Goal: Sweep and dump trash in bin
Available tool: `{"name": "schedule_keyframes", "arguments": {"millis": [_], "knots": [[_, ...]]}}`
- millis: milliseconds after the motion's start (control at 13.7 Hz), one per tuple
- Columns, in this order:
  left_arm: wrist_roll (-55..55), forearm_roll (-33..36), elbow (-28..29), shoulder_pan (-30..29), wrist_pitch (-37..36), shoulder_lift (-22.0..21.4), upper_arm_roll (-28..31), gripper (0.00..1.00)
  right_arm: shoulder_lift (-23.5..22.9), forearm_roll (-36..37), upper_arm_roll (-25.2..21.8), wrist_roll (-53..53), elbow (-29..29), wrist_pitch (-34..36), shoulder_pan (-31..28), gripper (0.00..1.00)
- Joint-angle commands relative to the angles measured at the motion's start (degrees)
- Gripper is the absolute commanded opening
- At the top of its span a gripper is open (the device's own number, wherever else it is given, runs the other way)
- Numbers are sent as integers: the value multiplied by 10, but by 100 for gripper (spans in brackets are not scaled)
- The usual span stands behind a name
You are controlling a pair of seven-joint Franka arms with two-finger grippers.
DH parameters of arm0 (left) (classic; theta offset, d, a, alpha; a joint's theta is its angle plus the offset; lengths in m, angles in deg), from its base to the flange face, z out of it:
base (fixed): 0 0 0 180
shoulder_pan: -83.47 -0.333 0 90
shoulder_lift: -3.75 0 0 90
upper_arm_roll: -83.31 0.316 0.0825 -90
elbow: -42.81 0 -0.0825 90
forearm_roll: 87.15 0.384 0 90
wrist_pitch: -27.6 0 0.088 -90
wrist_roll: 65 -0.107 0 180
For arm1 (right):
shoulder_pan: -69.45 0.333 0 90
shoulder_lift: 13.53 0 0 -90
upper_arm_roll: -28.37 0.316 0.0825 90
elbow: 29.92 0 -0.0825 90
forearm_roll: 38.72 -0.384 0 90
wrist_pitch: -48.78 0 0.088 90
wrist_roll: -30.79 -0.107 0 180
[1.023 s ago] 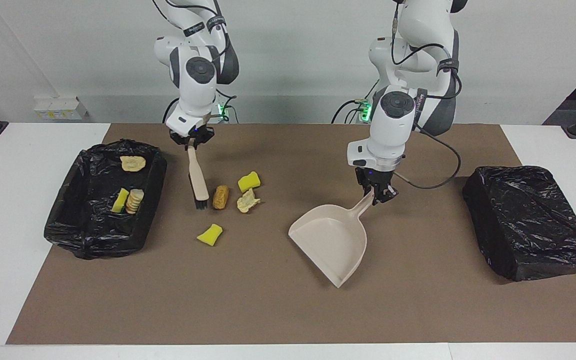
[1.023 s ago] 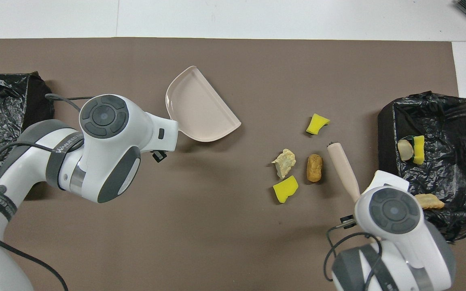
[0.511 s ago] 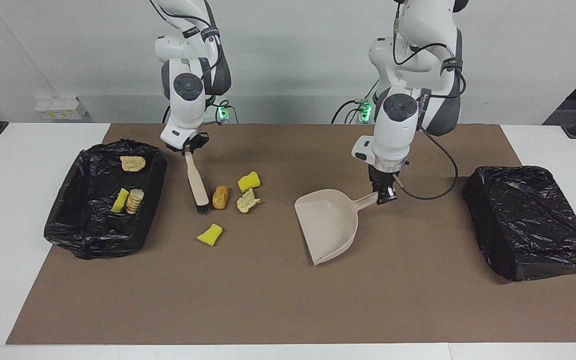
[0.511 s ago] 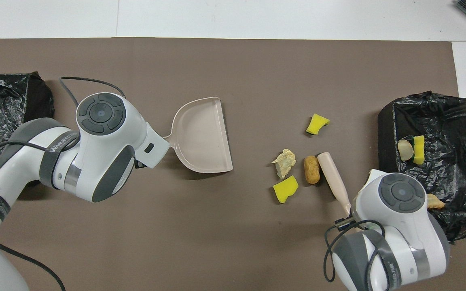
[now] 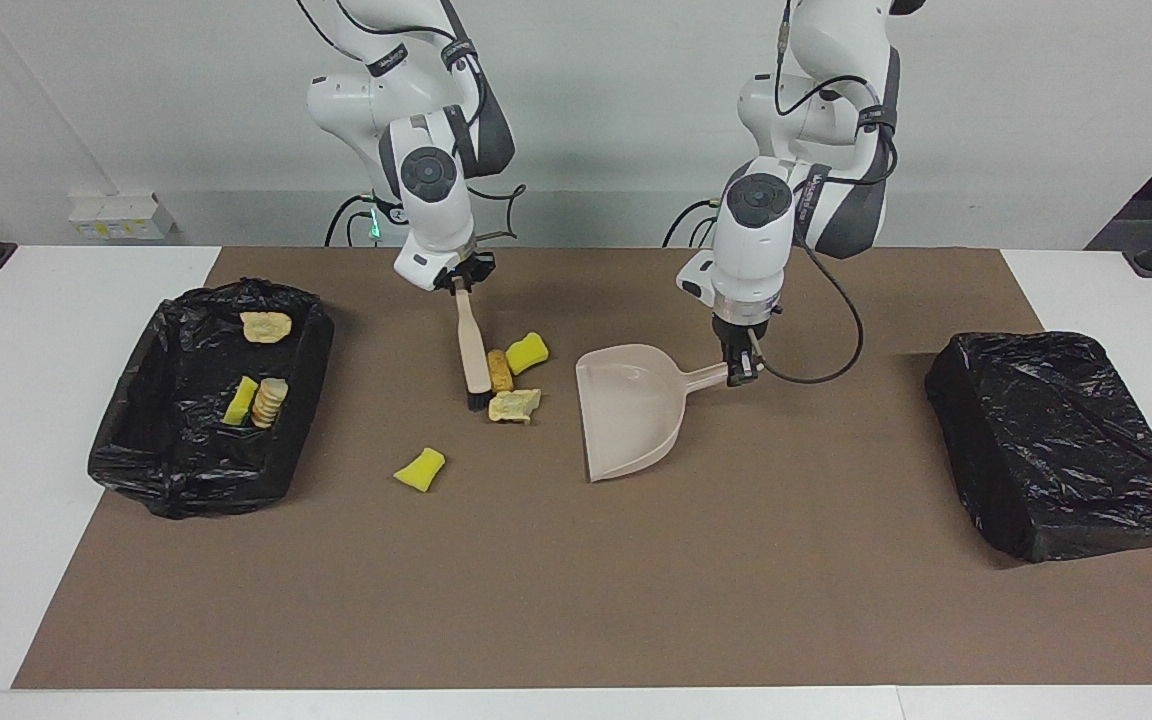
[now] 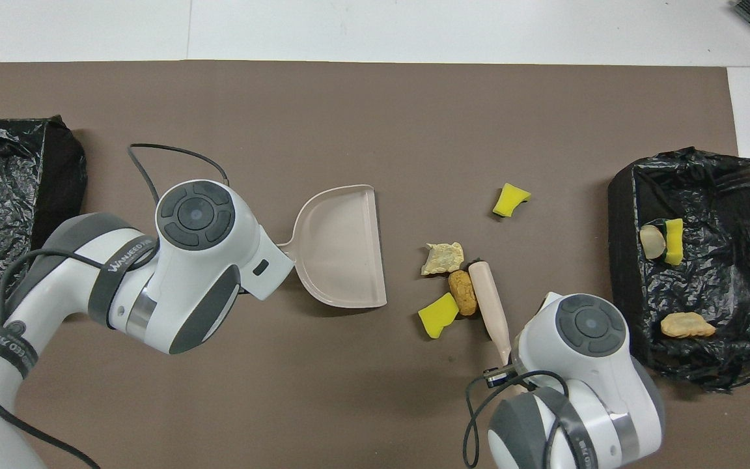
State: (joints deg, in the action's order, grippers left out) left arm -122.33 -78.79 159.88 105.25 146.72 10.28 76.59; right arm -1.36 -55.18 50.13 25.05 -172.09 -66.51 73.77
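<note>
A: Brown mat (image 5: 556,600) over a white table, pale wall at the robots' end. What changed in the last second?

B: Right gripper (image 5: 458,283), clenched on the brush (image 5: 474,355) handle, has carried the brush toward the left arm's end. It has pushed 3 scraps along: the bread-like piece (image 5: 501,371) now touches the brush, a yellow sponge chunk (image 5: 527,352) and a paper wad (image 5: 514,405) bunched just beside it.

A: And the dustpan?

B: Left gripper (image 5: 739,372) grasps the dustpan (image 5: 631,405) handle. It has swung the pan round and brought it nearer the pile; the open lip now faces the scraps, with a gap left between.

A: Meaning?

B: Likely mid-sweep. 1 more stroke should put the 3 in the pan. 1 sponge chunk (image 5: 420,469) lies apart, farther from the robots, untouched.

A: Bin?

B: Black-lined bin (image 5: 176,470) at the right arm's end holds 3 or so pieces already. A second black-bagged box (image 5: 1056,440) sits at the left arm's end.

A: Any writing?

B: A strap on the left arm (image 6: 124,257) carries white lettering; I can't read it surely.
</note>
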Motion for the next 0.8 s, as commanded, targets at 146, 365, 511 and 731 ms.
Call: {"name": "schedule_keyframes", "arguments": {"millis": [146,365,511,731], "knots": [[-3,13,34,12,-1,-27,6,0,-6,-101,0,-8,5,-16,19,0],[-2,13,38,24,3,-31,6,0,-8,-157,0,-6,6,-42,26,0],[-5,13,40,20,0,-32,5,0,-10,-203,0,-1,10,-44,27,0],[-9,13,48,17,4,-33,6,0,-17,-261,1,-6,19,-77,56,0]]}}
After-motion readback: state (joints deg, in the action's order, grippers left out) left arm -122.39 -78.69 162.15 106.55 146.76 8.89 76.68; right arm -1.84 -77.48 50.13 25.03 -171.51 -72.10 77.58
